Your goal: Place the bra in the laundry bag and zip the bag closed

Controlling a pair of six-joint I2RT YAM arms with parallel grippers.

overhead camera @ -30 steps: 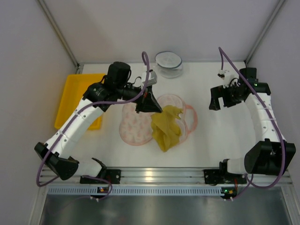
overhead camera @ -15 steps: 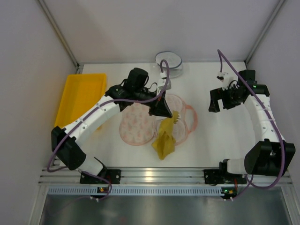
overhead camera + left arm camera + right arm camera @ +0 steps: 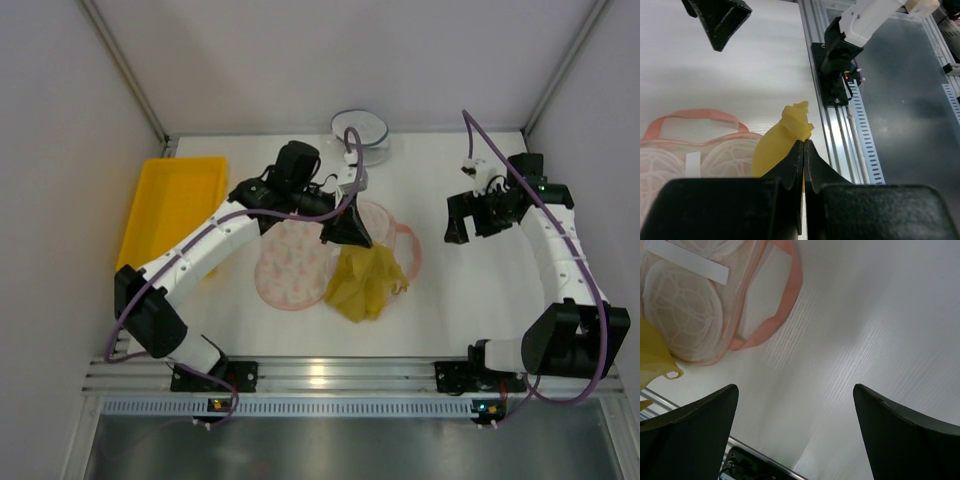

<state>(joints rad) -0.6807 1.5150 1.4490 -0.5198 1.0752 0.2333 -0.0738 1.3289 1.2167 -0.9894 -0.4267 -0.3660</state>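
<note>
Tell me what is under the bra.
The bra drapes over the bag's open right half, pinched at its top by the shut left end effector. The covered part of that half, and anything on it, cannot be seen.

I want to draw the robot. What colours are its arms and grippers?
The left arm and right arm have white links and black joints. A thin purple cable loops along each. The left gripper and right gripper are black, with two wedge-shaped fingers each.
</note>
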